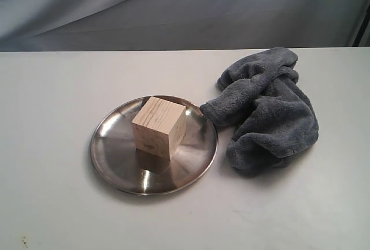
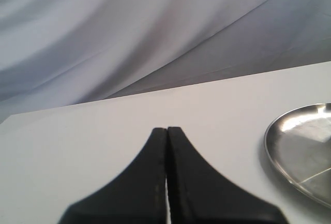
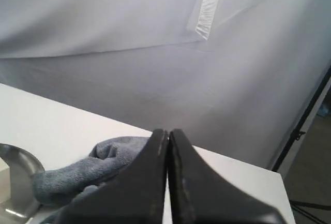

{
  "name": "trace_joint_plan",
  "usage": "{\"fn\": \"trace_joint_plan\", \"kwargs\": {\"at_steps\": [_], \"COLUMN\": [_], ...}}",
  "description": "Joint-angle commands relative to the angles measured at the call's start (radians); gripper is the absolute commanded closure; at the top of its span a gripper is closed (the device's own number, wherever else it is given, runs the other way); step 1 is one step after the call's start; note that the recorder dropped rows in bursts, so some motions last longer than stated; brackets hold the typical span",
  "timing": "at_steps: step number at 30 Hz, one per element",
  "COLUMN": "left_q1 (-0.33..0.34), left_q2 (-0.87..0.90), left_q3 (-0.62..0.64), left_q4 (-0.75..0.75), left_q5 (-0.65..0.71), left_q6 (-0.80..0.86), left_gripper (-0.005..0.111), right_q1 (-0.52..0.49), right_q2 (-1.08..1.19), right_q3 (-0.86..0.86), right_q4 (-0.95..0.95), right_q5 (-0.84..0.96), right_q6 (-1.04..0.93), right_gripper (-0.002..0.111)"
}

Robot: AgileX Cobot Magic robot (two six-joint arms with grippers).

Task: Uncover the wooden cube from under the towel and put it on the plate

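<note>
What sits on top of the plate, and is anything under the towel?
A wooden cube stands on the plate. The crumpled towel lies beside the plate; anything beneath it is hidden.

towel (image 1: 266, 111) crowds plate's (image 1: 110, 146) right rim; other sides open.

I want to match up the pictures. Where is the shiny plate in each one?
Exterior view: the plate sits mid-table, holding the wooden cube, with the towel close on its right.
Left wrist view: part of the plate shows, cut off by the frame, beside the shut left gripper.
Right wrist view: a slice of the plate shows, cut off too, next to the towel.
Shared landmark: the white table under it.
</note>
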Motion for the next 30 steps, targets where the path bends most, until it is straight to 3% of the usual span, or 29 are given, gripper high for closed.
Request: {"fn": "trace_joint_plan", "kwargs": {"at_steps": [1,11,13,22,27,30], "left_q1": [0.001,0.001,0.001,0.001,0.001,0.001], "left_q2": [-0.003,-0.003,-0.003,-0.003,-0.003,-0.003], "left_q3": [0.0,0.0,0.0,0.0,0.0,0.0], "left_q4": [-0.006,-0.006,-0.006,-0.006,-0.006,-0.006], "left_q5": [-0.011,-0.011,-0.011,-0.011,-0.011,-0.011], "left_q6": [-0.004,-0.004,-0.004,-0.004,-0.004,-0.004], "left_gripper": [0.107,0.107,0.107,0.107,0.107,0.107], "right_q1": [-0.007,-0.005,-0.005,-0.005,-0.005,-0.005], "right_q2": [-0.169,-0.464,-0.489,-0.489,-0.489,-0.489], "right_q3": [0.09,0.209,0.211,0.209,0.285,0.461], "right_q4": [0.082,0.131,0.124,0.124,0.085,-0.254], "right_q5": [0.011,0.166,0.23,0.214,-0.01,-0.207], "right_q6": [0.007,0.012,0.012,0.012,0.053,0.434], "right_gripper": [0.108,0.108,0.108,0.108,0.108,0.108]}}
